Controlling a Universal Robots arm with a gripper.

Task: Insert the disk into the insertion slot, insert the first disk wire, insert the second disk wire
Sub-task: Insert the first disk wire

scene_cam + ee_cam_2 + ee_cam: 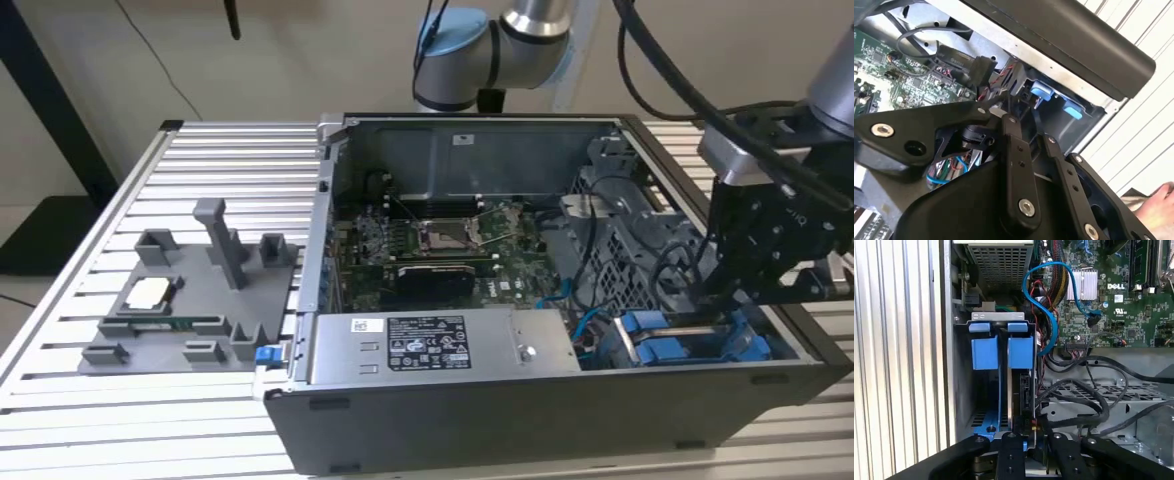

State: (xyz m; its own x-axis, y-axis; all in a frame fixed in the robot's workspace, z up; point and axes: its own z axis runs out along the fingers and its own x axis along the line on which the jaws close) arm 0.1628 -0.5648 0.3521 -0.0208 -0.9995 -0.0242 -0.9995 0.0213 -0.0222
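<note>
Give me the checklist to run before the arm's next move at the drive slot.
1. Disk seated in slot: ok, it stands edge-on under its blue carrier.
2. Gripper over the slot: ok.
3. Blue cable plugged at disk end: cannot tell, hidden.
4. Black wires clear of the slot: not ok, bunched beside it.
5. People clear: not ok, a hand looks near the case.

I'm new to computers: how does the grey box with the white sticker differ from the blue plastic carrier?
The power-supply box is grey metal; the disk carrier is bright blue plastic. The box looks far larger than the carrier. Both sit inside the open computer case.
</note>
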